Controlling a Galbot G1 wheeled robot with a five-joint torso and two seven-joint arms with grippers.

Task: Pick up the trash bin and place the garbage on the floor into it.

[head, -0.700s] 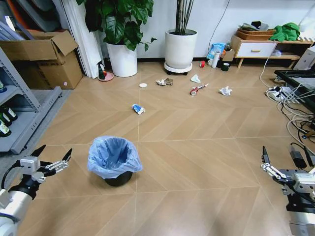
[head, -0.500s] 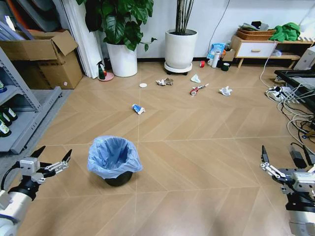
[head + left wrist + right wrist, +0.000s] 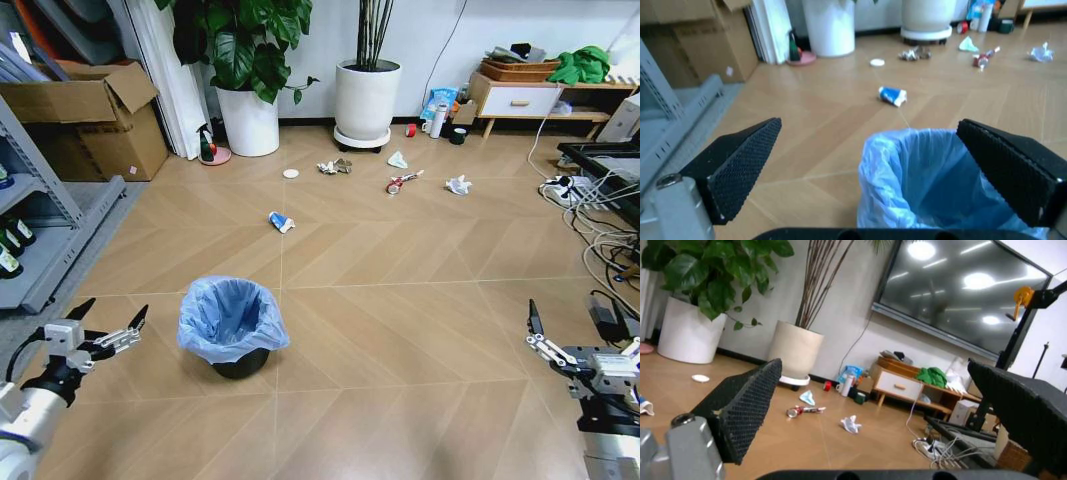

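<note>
Black trash bin (image 3: 240,362) with light-blue liner; tan chevron floor (image 3: 400,320) with pale seams; white, blue-white, red-white garbage (image 3: 281,222).

**Left wrist view: open end effector facing the trash bin**

The left end effector (image 3: 883,165) has its two black textured fingers (image 3: 740,165) spread wide. Between them stands the trash bin (image 3: 933,185), its light-blue liner open. On the floor (image 3: 820,130) beyond lie a blue-white wrapper (image 3: 893,96), a white disc (image 3: 877,62) and crumpled paper (image 3: 1041,52).

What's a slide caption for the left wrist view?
Open left gripper faces the round black trash bin's light-blue plastic liner; a crushed blue-white wrapper lies beyond.
</note>
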